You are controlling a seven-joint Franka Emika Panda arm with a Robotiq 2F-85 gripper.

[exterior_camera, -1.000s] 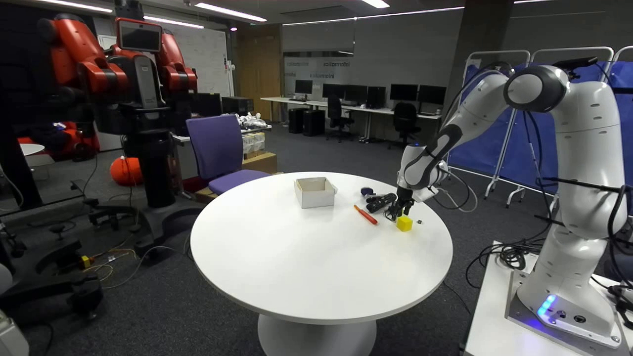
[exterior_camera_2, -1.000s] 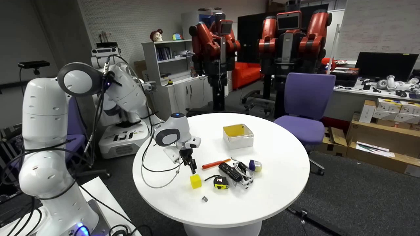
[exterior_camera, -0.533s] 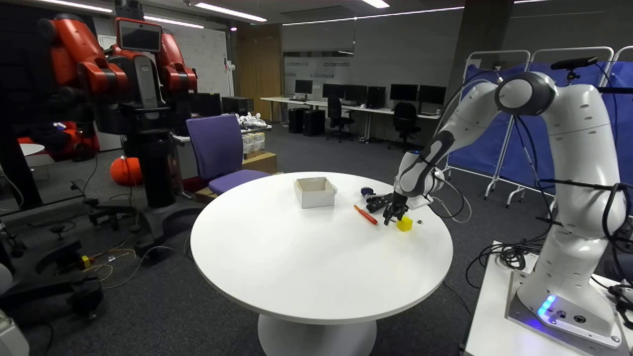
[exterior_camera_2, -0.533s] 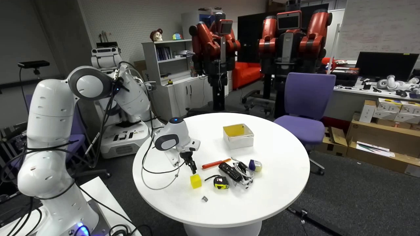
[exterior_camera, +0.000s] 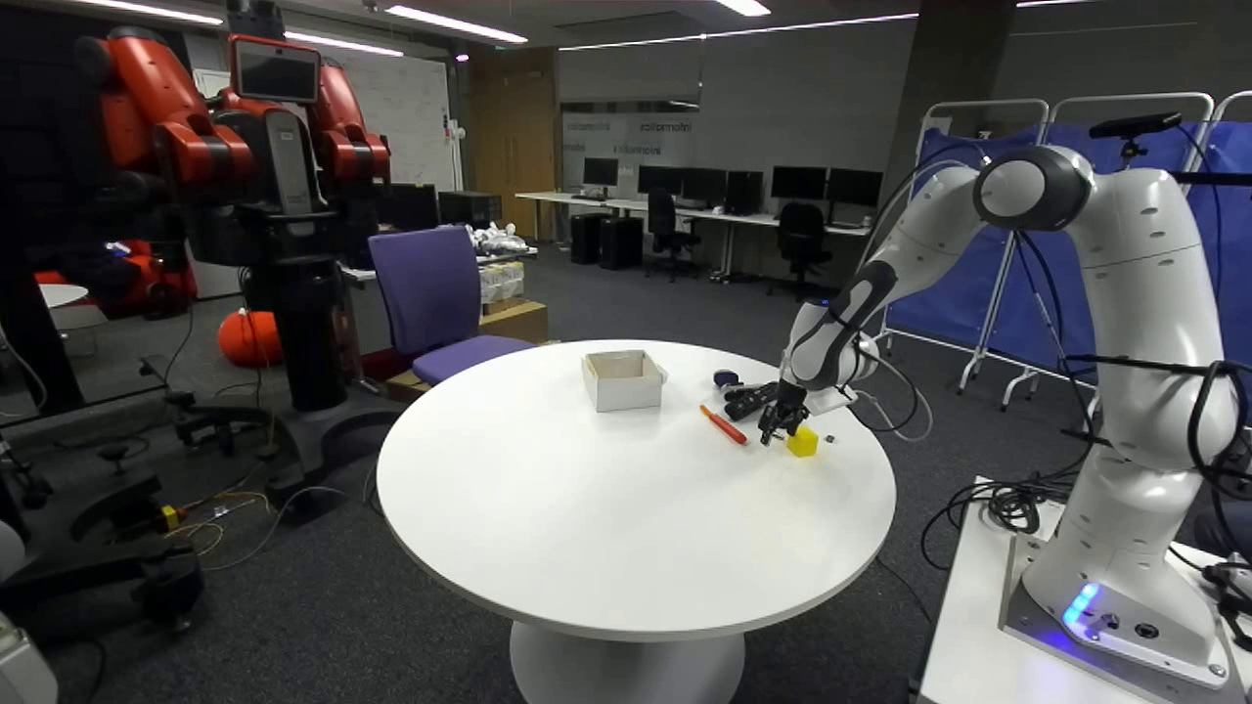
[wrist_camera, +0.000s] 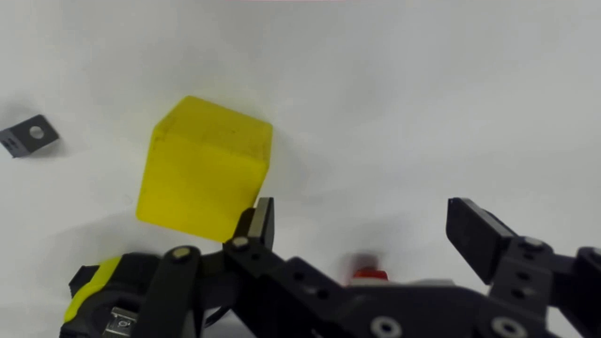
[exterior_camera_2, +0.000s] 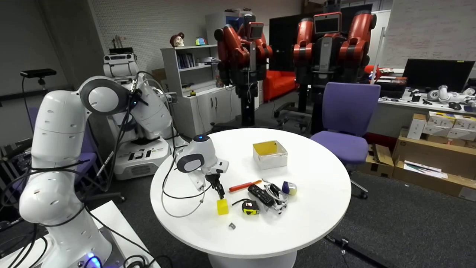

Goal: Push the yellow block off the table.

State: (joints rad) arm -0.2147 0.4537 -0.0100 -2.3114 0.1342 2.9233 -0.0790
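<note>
The yellow block (exterior_camera: 803,443) sits on the round white table (exterior_camera: 606,518), toward the side nearer the arm's base. It also shows in an exterior view (exterior_camera_2: 222,207) and, large, in the wrist view (wrist_camera: 206,164). My gripper (wrist_camera: 360,206) points down, low over the table, with its jaws wide apart and nothing between them. The block is outside the jaws. The left finger (wrist_camera: 265,220) in the wrist view overlaps the block's lower right corner and seems to touch or nearly touch it. In both exterior views the gripper (exterior_camera: 781,430) is right beside the block.
A small metal bracket (exterior_camera_2: 232,226) and a tape measure (exterior_camera_2: 250,207) lie near the block. A remote (exterior_camera_2: 261,195), cables, a blue-and-clear item (exterior_camera_2: 289,188) and a red-orange stick (exterior_camera_2: 244,185) lie close by. A white box (exterior_camera_2: 270,155) stands farther back.
The gripper has come down and across to the block's side. The block has slid very slightly away from the gripper in the last half second. The other objects have not moved.
</note>
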